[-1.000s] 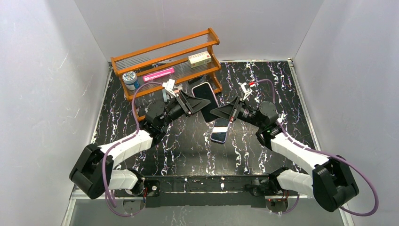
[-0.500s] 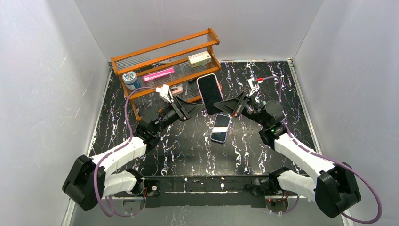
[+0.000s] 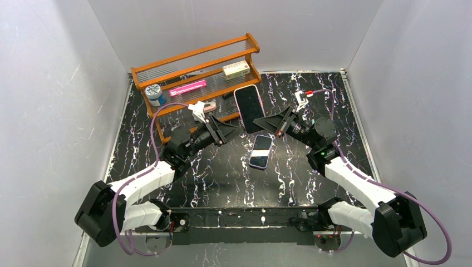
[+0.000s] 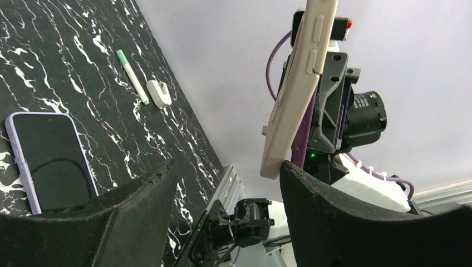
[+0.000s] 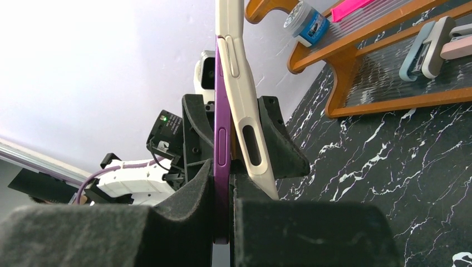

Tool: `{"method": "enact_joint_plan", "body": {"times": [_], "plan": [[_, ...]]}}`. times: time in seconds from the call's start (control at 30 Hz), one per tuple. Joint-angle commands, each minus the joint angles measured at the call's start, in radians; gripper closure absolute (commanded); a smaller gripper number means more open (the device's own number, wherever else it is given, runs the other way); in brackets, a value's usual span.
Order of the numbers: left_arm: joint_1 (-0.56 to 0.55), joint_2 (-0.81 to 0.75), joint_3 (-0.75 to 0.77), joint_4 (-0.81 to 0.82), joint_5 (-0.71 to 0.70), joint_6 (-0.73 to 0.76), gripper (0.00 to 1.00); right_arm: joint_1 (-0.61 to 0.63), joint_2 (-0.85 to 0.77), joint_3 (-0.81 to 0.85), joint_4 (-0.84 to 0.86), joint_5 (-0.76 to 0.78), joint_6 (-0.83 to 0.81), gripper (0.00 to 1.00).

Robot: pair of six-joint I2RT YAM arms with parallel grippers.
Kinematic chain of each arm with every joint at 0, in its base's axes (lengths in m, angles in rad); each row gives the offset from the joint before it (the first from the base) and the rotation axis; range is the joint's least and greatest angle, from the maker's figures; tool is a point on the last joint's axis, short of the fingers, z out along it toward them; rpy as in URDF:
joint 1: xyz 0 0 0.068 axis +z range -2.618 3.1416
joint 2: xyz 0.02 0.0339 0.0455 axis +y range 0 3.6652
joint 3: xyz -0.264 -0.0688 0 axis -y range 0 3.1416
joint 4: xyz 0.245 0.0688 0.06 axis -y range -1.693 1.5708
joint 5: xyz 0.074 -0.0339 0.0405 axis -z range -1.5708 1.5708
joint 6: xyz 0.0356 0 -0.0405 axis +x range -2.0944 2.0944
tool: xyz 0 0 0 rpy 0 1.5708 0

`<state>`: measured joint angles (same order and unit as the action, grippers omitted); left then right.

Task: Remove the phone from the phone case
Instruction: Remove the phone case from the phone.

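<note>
A second phone [image 3: 260, 151] lies flat, screen up, on the bench [image 3: 211, 172]. Just beyond it, the right end effector [image 5: 222, 192] clamps the lower edge of the purple phone [image 5: 221, 150], held upright off the bench. The phone's cream case [image 5: 245, 128] splays away from it at that end. The left end effector [image 4: 227, 167] gapes wide just beside the case. Behind stands a wooden rack [image 3: 196, 54].

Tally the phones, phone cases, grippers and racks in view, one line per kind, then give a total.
Phones: 2, the held phone and the table phone
Phone case: 1, the beige case on the held phone
Grippers: 2, the left gripper and the right gripper
Wooden rack: 1
Total: 6
</note>
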<state>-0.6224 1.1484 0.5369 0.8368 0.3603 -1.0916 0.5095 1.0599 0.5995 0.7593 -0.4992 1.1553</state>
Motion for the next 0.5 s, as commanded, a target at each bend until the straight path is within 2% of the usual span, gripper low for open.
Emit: {"method": "enact_joint_plan", "body": {"times": [0.0,0.33,0.47], "plan": [[-0.017,0.008,0.048,0.013,0.032,0.043,0.35,-0.008,-0.015,0.062,0.127,0.016,0.015,0.99],[-0.023,0.046,0.083,0.023,0.043,0.058,0.35,-0.008,0.013,0.075,0.136,-0.014,0.014,0.99],[-0.025,0.094,0.128,0.042,0.034,0.058,0.39,-0.008,0.028,0.076,0.141,-0.052,0.026,0.99]]}}
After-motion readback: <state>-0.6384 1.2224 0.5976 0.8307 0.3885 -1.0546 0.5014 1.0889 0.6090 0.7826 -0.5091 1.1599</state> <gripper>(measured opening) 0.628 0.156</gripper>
